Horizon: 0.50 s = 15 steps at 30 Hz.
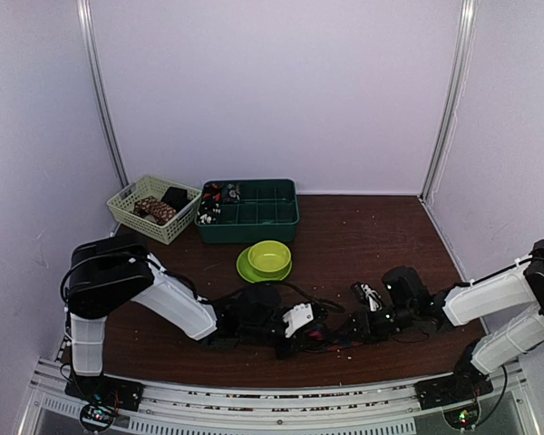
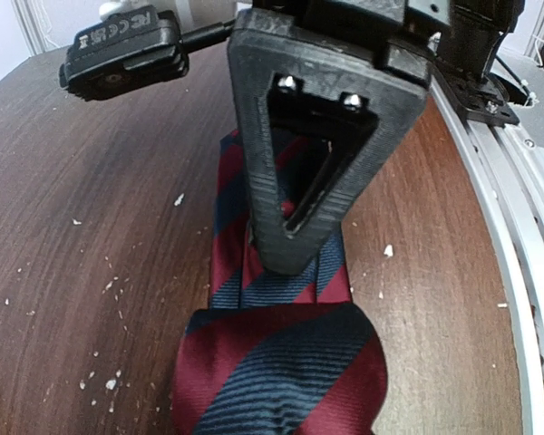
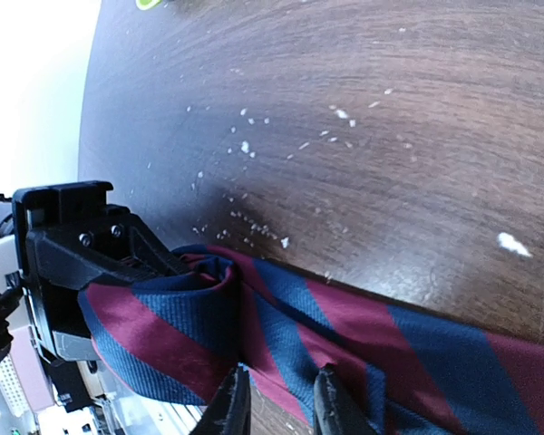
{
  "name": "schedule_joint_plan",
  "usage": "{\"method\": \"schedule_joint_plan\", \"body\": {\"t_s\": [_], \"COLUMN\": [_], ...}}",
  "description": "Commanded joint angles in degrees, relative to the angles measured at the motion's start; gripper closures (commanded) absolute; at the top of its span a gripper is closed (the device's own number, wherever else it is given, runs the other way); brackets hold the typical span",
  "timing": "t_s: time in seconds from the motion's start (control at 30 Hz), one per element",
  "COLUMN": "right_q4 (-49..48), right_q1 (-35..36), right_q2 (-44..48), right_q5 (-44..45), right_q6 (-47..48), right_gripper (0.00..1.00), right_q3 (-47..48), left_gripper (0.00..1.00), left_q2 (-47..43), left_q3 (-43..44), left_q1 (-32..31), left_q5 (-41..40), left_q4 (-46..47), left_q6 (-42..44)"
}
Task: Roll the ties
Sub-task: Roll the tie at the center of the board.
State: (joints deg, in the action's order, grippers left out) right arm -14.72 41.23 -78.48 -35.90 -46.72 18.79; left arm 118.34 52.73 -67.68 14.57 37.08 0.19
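Tie (image 3: 344,335), red-navy striped, flat on bench (image 1: 363,236) near front edge, between both arms; roll (image 3: 213,281) started at one end. Left fingers (image 2: 295,208) inside roll; clench cannot be told. Right fingers (image 3: 234,408) narrowly parted astride tie edge; pinch uncertain. Advice: coil tight, edges aligned, flat length taut. Lime bowl (image 1: 269,256), green tray (image 1: 254,227), basket (image 1: 131,210) well behind; likely no obstruction. White specks (image 3: 512,242) scattered on bench.

The tie (image 2: 281,362) lies on the table (image 1: 372,236); behind it, the bowl (image 1: 270,256) sits on the plate (image 1: 243,268).
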Motion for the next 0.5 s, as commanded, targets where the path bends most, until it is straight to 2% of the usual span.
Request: {"method": "schedule_joint_plan", "body": {"t_s": [0.0, 0.2, 0.47], "right_q4": [1.63, 1.95, 1.76], "right_q1": [-0.01, 1.73, 1.62], "right_q2": [-2.38, -10.92, -17.26], "right_q5": [0.69, 1.51, 3.22], "right_q6": [0.30, 3.06, 3.77], "right_gripper": [0.80, 0.86, 0.89], "right_q3": [0.65, 3.36, 3.95], "left_gripper": [0.87, 0.87, 0.85], "left_q2": [1.65, 0.11, -7.74], "left_q3": [-3.44, -5.70, -8.30], "left_q1": [1.66, 4.45, 5.13], "left_q5": [3.11, 6.25, 7.79], "left_q4": [1.36, 10.60, 10.39], "left_q6": [-2.98, -9.17, -6.21]}}
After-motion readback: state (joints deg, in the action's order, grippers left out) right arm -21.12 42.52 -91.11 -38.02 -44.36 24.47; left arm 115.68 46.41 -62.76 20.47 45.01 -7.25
